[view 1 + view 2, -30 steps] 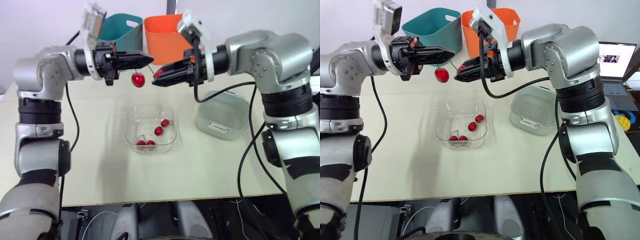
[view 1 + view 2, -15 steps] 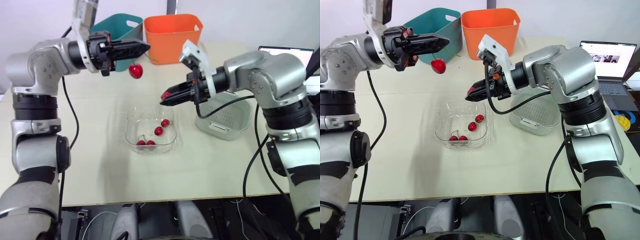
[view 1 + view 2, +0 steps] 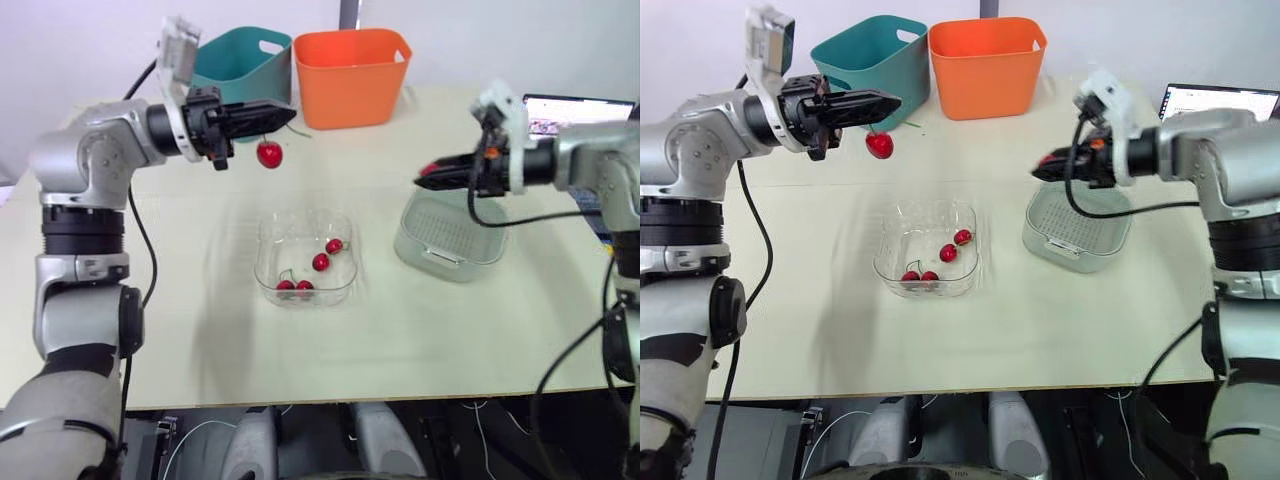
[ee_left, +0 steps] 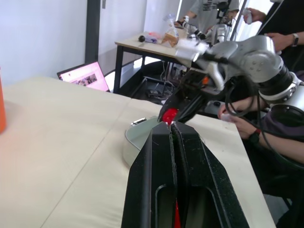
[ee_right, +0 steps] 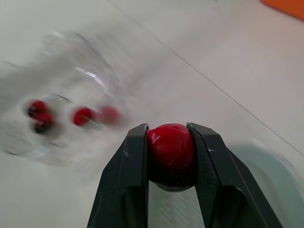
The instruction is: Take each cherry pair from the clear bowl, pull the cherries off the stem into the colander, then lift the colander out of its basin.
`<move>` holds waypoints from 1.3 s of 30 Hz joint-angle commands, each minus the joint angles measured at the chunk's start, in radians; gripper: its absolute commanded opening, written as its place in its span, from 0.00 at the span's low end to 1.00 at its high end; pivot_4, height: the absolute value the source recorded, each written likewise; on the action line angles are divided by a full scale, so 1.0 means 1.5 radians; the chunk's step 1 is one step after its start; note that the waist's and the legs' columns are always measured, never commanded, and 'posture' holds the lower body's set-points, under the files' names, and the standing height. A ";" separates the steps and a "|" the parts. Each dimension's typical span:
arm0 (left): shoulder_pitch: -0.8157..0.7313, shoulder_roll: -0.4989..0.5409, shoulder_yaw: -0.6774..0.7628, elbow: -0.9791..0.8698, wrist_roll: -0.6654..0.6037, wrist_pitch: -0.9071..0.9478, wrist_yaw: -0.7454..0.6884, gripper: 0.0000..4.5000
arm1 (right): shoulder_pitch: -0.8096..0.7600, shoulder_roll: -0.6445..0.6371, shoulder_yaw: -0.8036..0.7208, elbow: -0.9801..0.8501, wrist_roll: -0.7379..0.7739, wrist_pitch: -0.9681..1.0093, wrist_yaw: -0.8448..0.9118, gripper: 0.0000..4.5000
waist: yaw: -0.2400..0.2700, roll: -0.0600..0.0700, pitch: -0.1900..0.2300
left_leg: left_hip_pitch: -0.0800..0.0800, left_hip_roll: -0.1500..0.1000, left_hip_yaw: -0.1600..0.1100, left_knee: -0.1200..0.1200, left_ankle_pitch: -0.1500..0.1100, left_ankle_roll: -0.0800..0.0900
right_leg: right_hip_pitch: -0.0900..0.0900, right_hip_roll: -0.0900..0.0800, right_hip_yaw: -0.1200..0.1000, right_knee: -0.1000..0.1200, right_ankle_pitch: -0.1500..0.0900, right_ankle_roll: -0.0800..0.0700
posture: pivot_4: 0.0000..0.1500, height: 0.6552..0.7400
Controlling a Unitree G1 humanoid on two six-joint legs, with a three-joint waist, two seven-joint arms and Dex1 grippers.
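Left gripper (image 3: pixel 287 112): fingers pressed together, raised above the table (image 3: pixel 200 300) in front of the teal bin (image 3: pixel 240 62).
Hanging cherry (image 3: pixel 268 153): dangles just under the left fingers, held from above, well clear of the table top.
Right gripper (image 3: pixel 427 172): fingers clamped on either side of one cherry, out over the colander's edge on the bowl side.
Pinched cherry (image 5: pixel 170 151): squeezed between the two black fingertips, in the air above the colander.
Colander (image 3: pixel 462 228): seated in its basin, below the right gripper and to the right of the bowl.
Clear bowl (image 3: pixel 272 232): mid-table, between the two arms and below both.
Bowl cherries (image 3: pixel 321 262): four, lying inside the bowl.
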 commanded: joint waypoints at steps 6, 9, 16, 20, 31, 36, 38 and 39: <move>0.007 -0.021 -0.018 -0.005 0.008 -0.031 -0.005 0.00 | 0.080 -0.009 -0.029 0.042 -0.070 -0.093 -0.048 0.21 | -0.007 0.000 0.000 | 0.000 0.000 0.000 0.000 0.000 0.000 | 0.000 0.000 0.001 0.000 0.000 0.000 | 1.00 1.00; 0.009 -0.026 -0.021 -0.002 0.008 -0.033 -0.004 0.00 | 0.090 -0.003 -0.036 0.043 -0.066 -0.080 -0.052 0.37 | -0.007 0.000 0.000 | 0.000 0.000 0.000 0.000 0.000 0.000 | 0.000 0.000 0.001 0.000 0.000 0.000 | 1.00 1.00; 0.008 -0.022 -0.021 0.000 0.013 -0.033 -0.009 0.00 | 0.082 0.004 -0.046 0.038 -0.063 -0.066 -0.049 0.89 | -0.006 0.000 0.000 | 0.000 0.000 0.000 0.000 0.000 0.000 | 0.000 0.000 0.001 0.000 0.000 0.000 | 1.00 1.00; 0.007 -0.020 -0.019 0.003 0.016 -0.036 -0.008 0.00 | 0.068 0.003 -0.055 0.034 -0.055 -0.057 -0.041 1.00 | -0.006 0.000 0.000 | 0.000 0.000 0.000 0.000 0.000 0.000 | 0.000 0.000 0.001 0.000 0.000 0.000 | 1.00 1.00; -0.044 -0.021 0.024 0.027 -0.011 -0.016 0.027 0.00 | -0.117 0.091 -0.114 -0.023 0.093 0.101 -0.019 1.00 | -0.005 0.000 0.000 | 0.000 0.000 0.000 0.000 0.000 0.000 | 0.001 0.000 0.000 0.000 0.000 0.000 | 1.00 1.00; -0.051 -0.021 0.041 0.020 -0.027 0.004 0.040 0.00 | -0.169 0.169 -0.106 -0.026 0.147 0.163 -0.025 1.00 | -0.005 0.000 0.000 | 0.000 0.000 0.000 0.000 0.000 0.000 | 0.000 0.000 0.000 0.000 0.001 -0.001 | 1.00 1.00; -0.054 -0.024 0.050 0.012 -0.042 0.017 0.048 0.00 | -0.182 0.213 -0.116 -0.021 0.171 0.187 -0.039 1.00 | -0.006 0.000 0.000 | 0.000 0.000 0.000 0.000 0.000 0.000 | 0.000 0.000 0.000 0.000 0.001 -0.001 | 1.00 1.00; -0.056 -0.025 0.053 0.008 -0.048 0.024 0.052 0.00 | -0.187 0.232 -0.124 -0.018 0.183 0.200 -0.045 1.00 | -0.007 0.000 0.000 | 0.000 0.000 0.000 0.000 0.000 0.000 | 0.000 0.000 0.000 0.000 0.001 -0.001 | 1.00 1.00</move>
